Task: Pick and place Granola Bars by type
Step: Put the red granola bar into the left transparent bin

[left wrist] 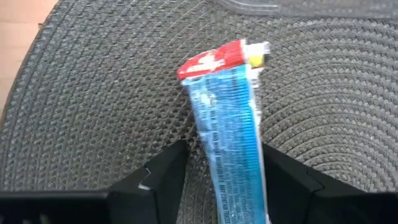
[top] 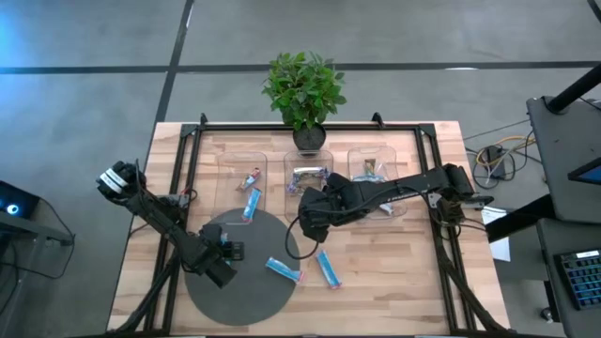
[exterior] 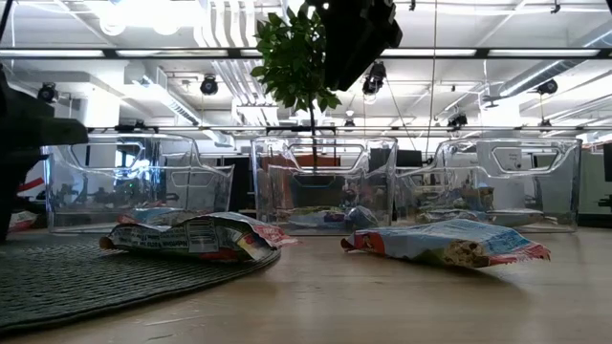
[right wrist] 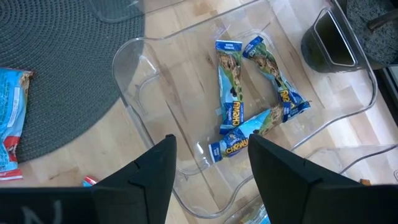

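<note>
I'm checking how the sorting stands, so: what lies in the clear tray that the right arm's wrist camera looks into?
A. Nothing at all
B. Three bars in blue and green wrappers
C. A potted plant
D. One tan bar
B: the right wrist view shows three blue and green bars lying inside the clear tray, ahead of the open right end effector.
</note>
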Controlling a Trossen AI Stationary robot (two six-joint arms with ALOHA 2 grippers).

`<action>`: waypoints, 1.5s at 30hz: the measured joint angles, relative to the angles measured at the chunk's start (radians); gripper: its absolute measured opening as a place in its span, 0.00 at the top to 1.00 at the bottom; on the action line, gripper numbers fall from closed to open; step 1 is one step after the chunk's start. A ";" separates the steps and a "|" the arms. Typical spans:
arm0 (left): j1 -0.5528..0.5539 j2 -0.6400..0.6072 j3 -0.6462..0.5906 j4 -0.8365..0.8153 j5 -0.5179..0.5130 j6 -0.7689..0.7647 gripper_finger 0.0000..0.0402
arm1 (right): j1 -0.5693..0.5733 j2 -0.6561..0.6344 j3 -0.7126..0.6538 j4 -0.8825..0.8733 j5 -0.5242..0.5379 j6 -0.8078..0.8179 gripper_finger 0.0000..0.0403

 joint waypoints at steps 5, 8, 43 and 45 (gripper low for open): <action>0.000 0.000 0.000 0.000 0.001 0.004 0.67 | 0.000 0.000 0.000 -0.001 0.000 0.000 0.52; 0.000 0.000 0.000 0.001 0.002 0.019 0.73 | 0.000 0.000 0.000 -0.001 -0.005 0.000 0.52; 0.016 -0.017 0.649 -0.609 -0.433 0.177 0.91 | -0.019 -0.083 0.008 0.023 0.036 0.008 0.52; 0.071 -0.042 0.657 -0.652 -0.453 0.221 0.91 | -0.020 -0.086 0.008 0.025 0.053 0.018 0.52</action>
